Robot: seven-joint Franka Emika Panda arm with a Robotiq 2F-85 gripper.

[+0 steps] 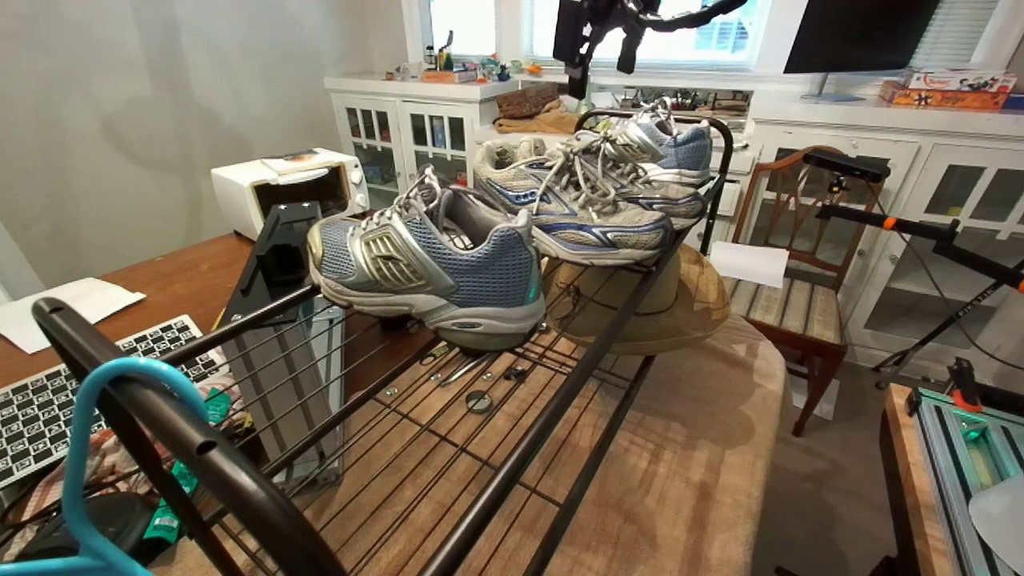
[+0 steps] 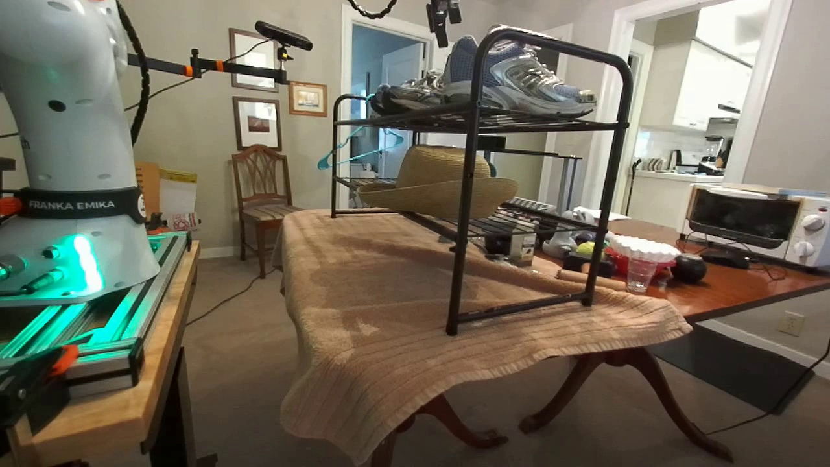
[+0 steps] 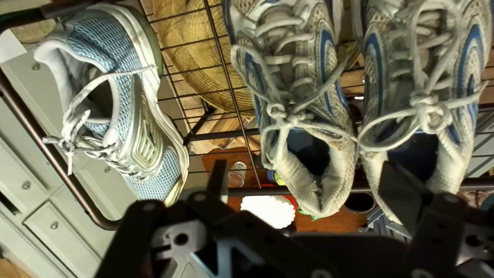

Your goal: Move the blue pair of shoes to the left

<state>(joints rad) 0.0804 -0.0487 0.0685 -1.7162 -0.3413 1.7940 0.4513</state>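
1. Blue pair of shoes (image 1: 432, 272), exterior view: on rack (image 1: 232, 484), flanking pale sneakers (image 1: 560, 220) at 8 and 2 o'clock.
2. Exterior view: one shoe, 1 o'clock; straw hat (image 2: 441, 175) lower down.
3. Wrist view: one shoe, 10 o'clock; gripper (image 3: 305, 170), 5 o'clock, jaws wide apart.

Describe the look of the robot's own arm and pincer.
The arm is white and rounded, with a black band lettered FRANKA EMIKA in white, a green light glowing at its base and a black, ribbed cable alongside. The pincer is mostly black: angular, jointed links, lighter grey pieces and two flat, dark fingers.
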